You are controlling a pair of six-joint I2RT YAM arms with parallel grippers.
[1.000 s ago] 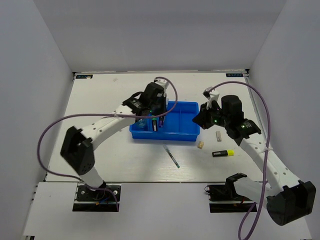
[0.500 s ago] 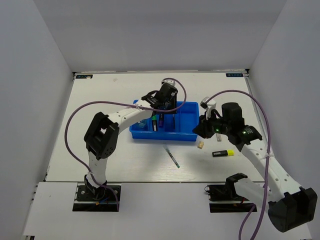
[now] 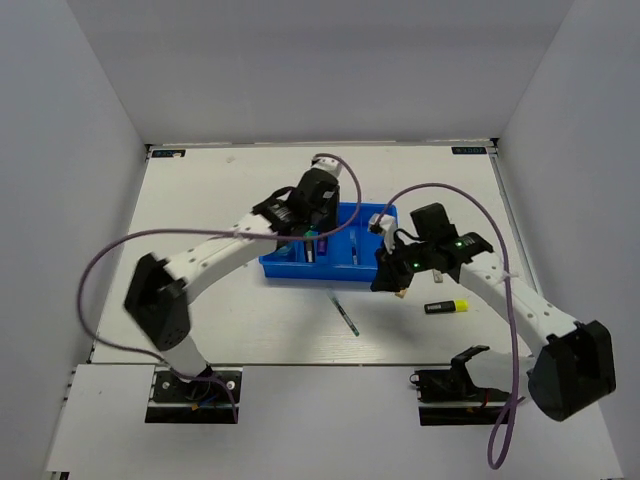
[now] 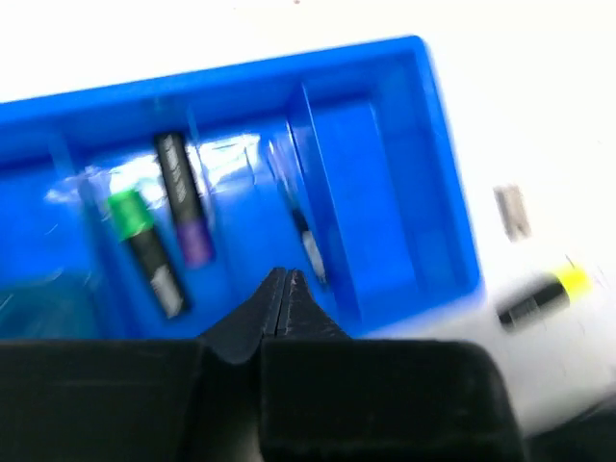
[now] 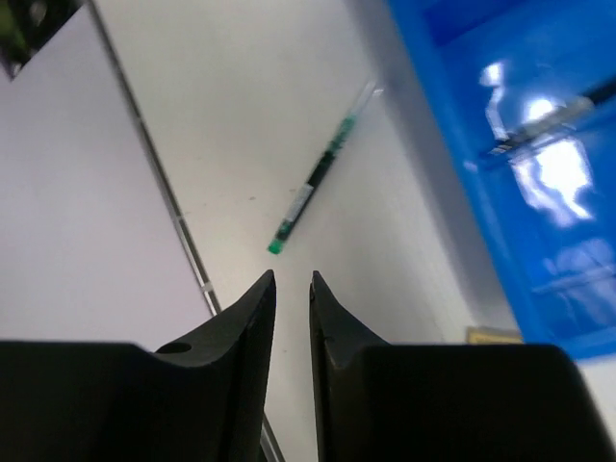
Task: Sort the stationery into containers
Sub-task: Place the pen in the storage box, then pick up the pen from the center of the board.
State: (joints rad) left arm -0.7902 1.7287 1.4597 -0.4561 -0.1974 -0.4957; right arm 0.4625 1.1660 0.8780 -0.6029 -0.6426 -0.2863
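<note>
Since the white table [image 3: 200, 190] fills most of the overhead shot, start there: the blue tray [image 3: 330, 272] sits around its middle, between the two arms. The left gripper [image 4: 284, 289] hangs right over the tray, fingers pressed flat together with nothing in them. The right gripper [image 5: 289, 284] is well up over bare table just off the tray's near right corner, fingers parted by a thin gap, also holding nothing.

Inside the tray a purple-black marker [image 4: 183, 197] lies next to a green-capped marker [image 4: 144, 250]; can't tell if a divider runs between them. One slot over lies a dark pen [image 4: 306, 241].

Out on the table are the yellow-black highlighter [image 3: 446, 307], off to the right of the tray, and the thin green pen [image 5: 318, 173], slanted in front of the tray and just ahead of the right fingertips. A little beige eraser [image 5: 493, 335] sits just beside the tray wall, and a greyish eraser [image 4: 511, 212] lies near the highlighter.
</note>
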